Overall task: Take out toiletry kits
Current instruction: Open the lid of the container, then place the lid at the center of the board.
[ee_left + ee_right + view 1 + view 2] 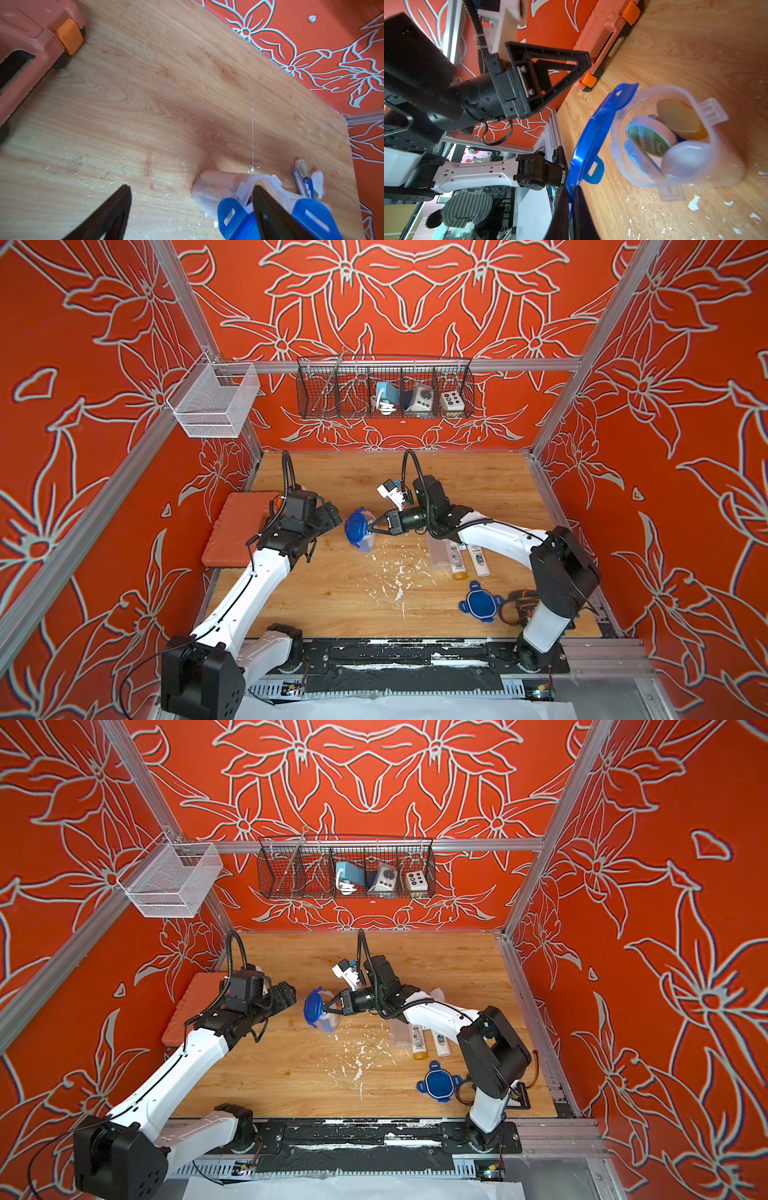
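Left: beside an orange plastic tool case (237, 531), the left gripper (332, 516) is hovering, fingers spread, empty. Centre: the right gripper (370, 528) is pinching the blue clip lid (355, 526), tilted open off a clear plastic tub (365, 546) where one toiletry kit (654, 135) is sitting. Right: another kit (459, 558) is lying on the wooden table (332, 597). Next, probably: setting the lid aside, then getting the contents out.

The tabletop (332, 585) is recorded as varnished wood grain, scuffed and flecked with white chips. The tub (726, 164) is of cloudy translucent plastic, its lid (591, 137) of glossy blue plastic. The round white piece (652, 137) is smooth-faced. The tool case (237, 531) is of matt, textured orange plastic.
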Action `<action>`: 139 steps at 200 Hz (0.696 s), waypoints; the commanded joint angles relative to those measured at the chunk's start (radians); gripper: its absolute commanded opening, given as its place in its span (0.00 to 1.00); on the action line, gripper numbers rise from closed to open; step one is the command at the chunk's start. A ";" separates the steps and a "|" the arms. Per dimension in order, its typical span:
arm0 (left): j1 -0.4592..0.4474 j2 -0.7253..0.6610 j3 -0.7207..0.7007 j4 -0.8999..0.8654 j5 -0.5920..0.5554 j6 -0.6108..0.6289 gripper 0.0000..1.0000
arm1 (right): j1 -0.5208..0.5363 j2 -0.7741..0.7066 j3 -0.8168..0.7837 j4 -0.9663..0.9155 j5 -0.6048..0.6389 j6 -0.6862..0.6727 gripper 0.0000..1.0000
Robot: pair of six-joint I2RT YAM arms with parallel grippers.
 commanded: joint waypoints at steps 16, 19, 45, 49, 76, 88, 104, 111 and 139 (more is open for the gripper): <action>0.003 -0.016 0.021 -0.034 -0.052 -0.001 0.87 | 0.044 -0.030 0.050 -0.176 -0.002 -0.122 0.00; 0.004 -0.016 0.020 -0.036 -0.052 0.000 0.87 | 0.050 -0.039 0.049 -0.194 0.002 -0.136 0.00; 0.009 -0.023 0.022 -0.034 -0.047 0.009 0.86 | 0.106 -0.134 0.032 -0.412 0.070 -0.269 0.00; 0.011 -0.026 0.022 -0.033 -0.049 0.010 0.86 | 0.113 -0.147 0.026 -0.444 0.076 -0.284 0.00; 0.012 -0.041 0.010 -0.018 -0.064 0.021 0.85 | 0.171 -0.261 -0.018 -0.657 0.183 -0.372 0.00; 0.013 -0.037 0.004 -0.007 -0.060 0.028 0.84 | 0.195 -0.318 -0.050 -0.749 0.280 -0.386 0.00; 0.014 -0.028 -0.009 0.017 -0.029 0.037 0.84 | 0.225 -0.398 -0.106 -0.857 0.448 -0.383 0.00; 0.014 -0.021 -0.015 0.028 -0.011 0.040 0.85 | 0.237 -0.426 -0.129 -0.893 0.518 -0.376 0.00; 0.022 0.016 -0.028 0.042 0.048 0.016 0.86 | 0.319 -0.492 -0.182 -1.020 0.788 -0.329 0.00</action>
